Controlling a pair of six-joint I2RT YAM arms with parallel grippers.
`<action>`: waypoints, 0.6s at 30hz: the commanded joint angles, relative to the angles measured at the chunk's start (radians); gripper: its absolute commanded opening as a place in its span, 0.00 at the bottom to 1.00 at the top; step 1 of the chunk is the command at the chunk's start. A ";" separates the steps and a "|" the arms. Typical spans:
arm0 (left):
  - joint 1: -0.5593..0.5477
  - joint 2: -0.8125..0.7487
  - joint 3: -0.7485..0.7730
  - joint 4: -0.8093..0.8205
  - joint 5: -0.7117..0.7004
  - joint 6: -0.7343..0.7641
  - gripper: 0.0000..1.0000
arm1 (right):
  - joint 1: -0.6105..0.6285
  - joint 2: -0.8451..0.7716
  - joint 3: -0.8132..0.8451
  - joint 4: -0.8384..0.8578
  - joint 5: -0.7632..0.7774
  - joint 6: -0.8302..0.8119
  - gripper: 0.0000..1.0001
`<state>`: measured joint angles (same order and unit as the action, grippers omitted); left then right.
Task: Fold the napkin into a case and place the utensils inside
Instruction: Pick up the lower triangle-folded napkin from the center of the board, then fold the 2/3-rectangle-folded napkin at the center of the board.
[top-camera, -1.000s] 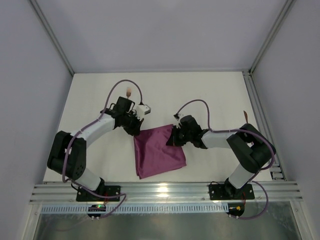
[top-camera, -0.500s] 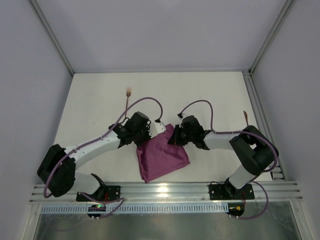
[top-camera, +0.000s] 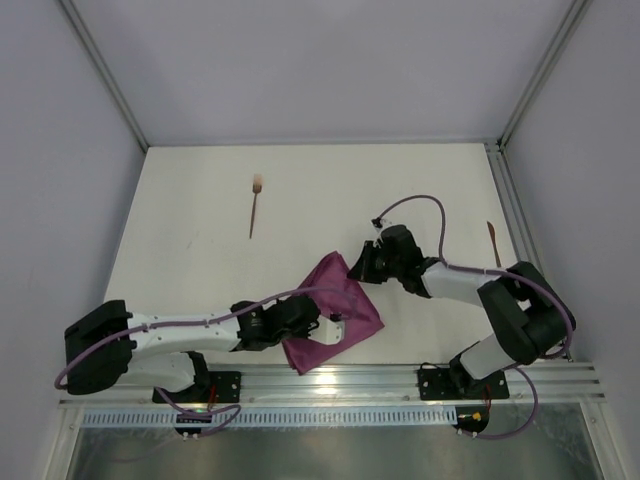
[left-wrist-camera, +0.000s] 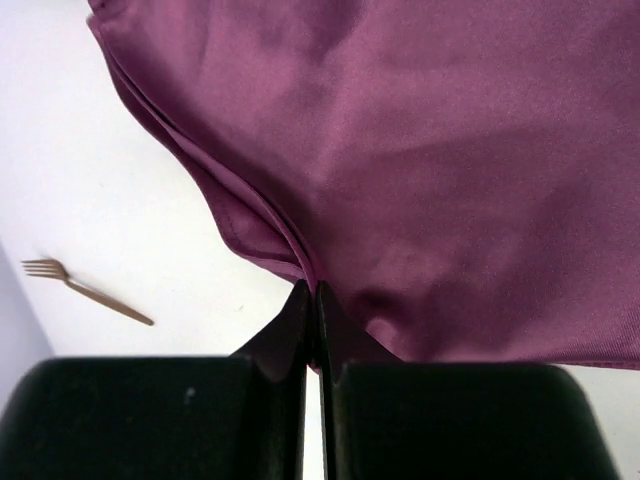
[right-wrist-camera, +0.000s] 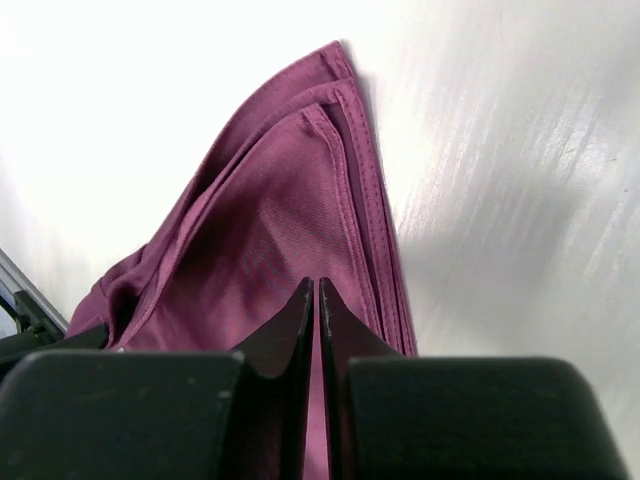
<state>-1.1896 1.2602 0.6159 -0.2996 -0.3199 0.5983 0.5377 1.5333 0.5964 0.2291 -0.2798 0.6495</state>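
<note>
The folding step was judged to be in hand: the napkin (top-camera: 350, 305) was seen doubled in several layers near the front middle of the bench (top-camera: 200, 260), not yet made into a narrow case. The jaws of the left arm (top-camera: 190, 328) were shut on its near edge, and those of the right arm (top-camera: 455, 283) were all but closed on nothing, just above the napkin near its right edge. The fork (top-camera: 255, 205) was seen well apart at the far left, a 2nd utensil (top-camera: 492, 243) by the bench's right edge. Another fold, with edges laid square, was judged to be called for before either utensil could be slid in
</note>
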 joint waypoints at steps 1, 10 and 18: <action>-0.071 -0.047 -0.053 0.108 -0.110 0.063 0.00 | -0.013 -0.107 0.065 -0.088 0.018 -0.121 0.09; -0.193 -0.226 -0.226 0.292 -0.142 0.158 0.00 | -0.022 -0.176 0.341 -0.402 -0.188 -0.625 0.56; -0.191 -0.309 -0.281 0.324 -0.142 0.172 0.00 | -0.025 -0.257 0.199 -0.315 -0.338 -1.457 0.78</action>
<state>-1.3788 0.9627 0.3489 -0.0509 -0.4538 0.7502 0.5148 1.2400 0.7971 -0.0601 -0.5369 -0.3325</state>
